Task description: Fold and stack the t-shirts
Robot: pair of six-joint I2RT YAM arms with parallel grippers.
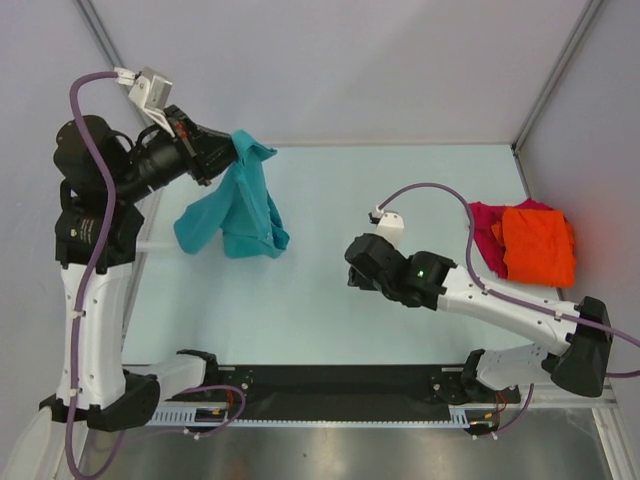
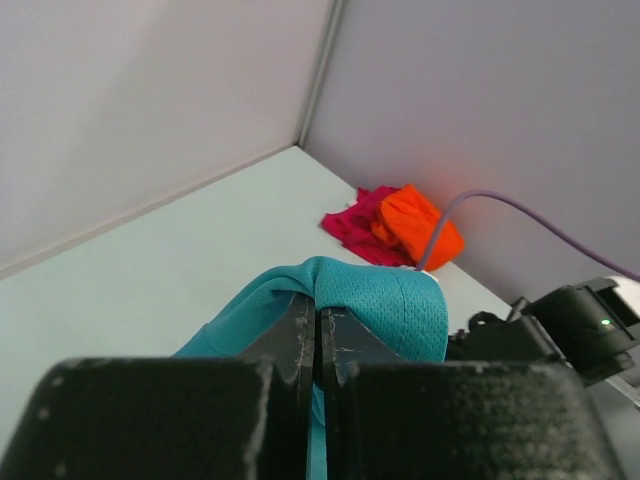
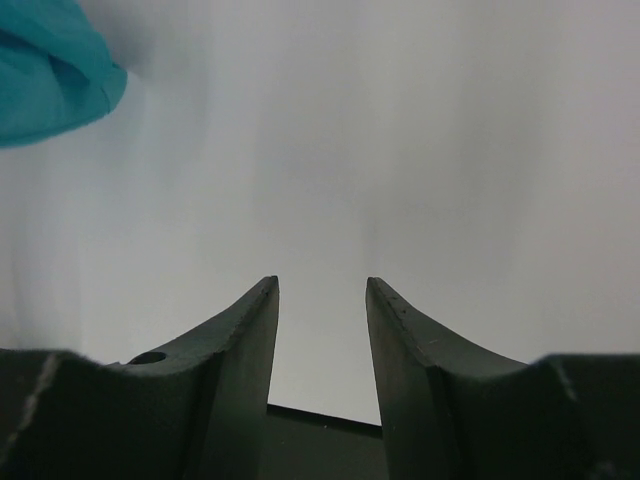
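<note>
Because the left gripper is clamped shut on only a small pinch of the teal t-shirt, the cloth, hanging crumpled below the jaws, could slip free or tangle. The right gripper, open and empty, hovers well to its right. The orange t-shirt partly covers the magenta t-shirt at the table's right edge.

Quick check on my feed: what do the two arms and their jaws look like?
Left arm and right arm: white links, black joints, purple cable along each. Green light on the right wrist. Jaws are black, tapered, scuffed.
</note>
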